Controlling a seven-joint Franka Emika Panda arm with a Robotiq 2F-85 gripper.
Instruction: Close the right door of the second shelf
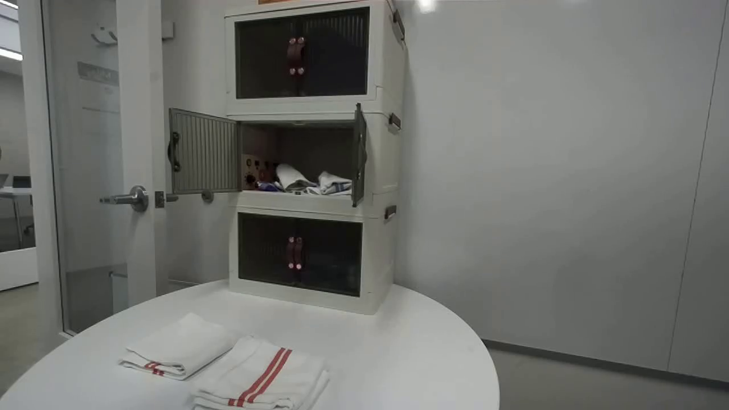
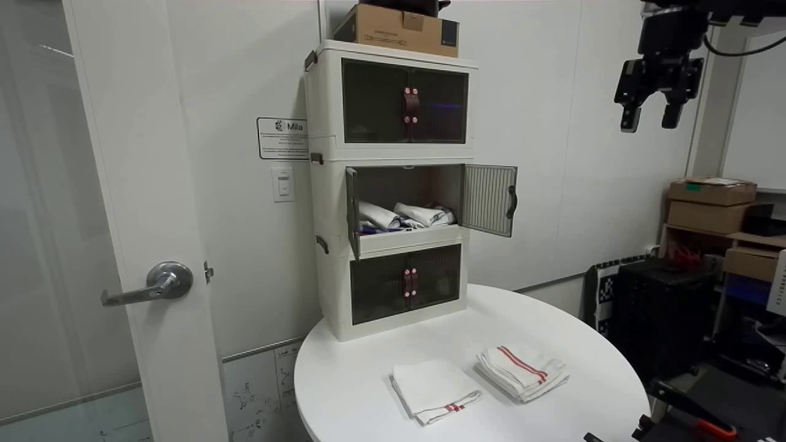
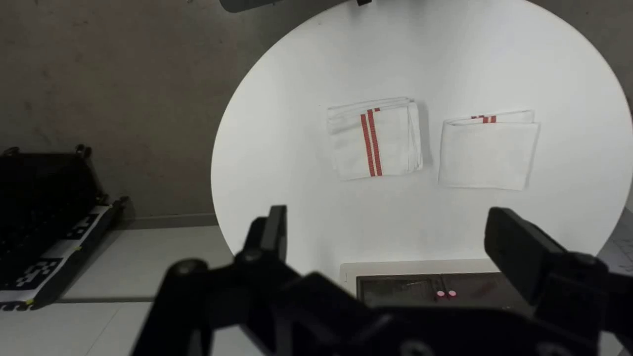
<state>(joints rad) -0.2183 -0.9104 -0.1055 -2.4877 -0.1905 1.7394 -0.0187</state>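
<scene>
the right door [image 2: 489,199] stands swung open, its ribbed grey face plain in an exterior view, lower than the jaws and well apart from them. it hangs on the second shelf [image 2: 410,240], also below the level of the jaws. in an exterior view the same door [image 1: 359,154] is turned nearly edge-on, so i can hardly read its pane, and it covers one end of the opening. where the right door shows its face, the left door [image 2: 353,212], open as well, is only a thin strip. some white cloths [image 2: 420,213] lie heaped inside; what is under them i can't make out.

in an exterior view the gripper [image 2: 651,126] hangs pointing down, jaws spread wide, and the arm [image 2: 672,31] above it is cut off by the top edge. the wrist view, blurred at the fingers [image 3: 275,235], looks down past them to the table [image 3: 277,148] below the jaws. there a red-striped towel [image 3: 381,143] and a plainer towel [image 3: 487,155], both folded, lie beyond the jaws, just beside each other. the lowest tier [image 3: 420,267] shows between the fingers, and the gripper's own dark body hides part of it. a dark rounded shape [image 3: 249,4] at the upper edge is cut off; i can't tell what it is.
</scene>
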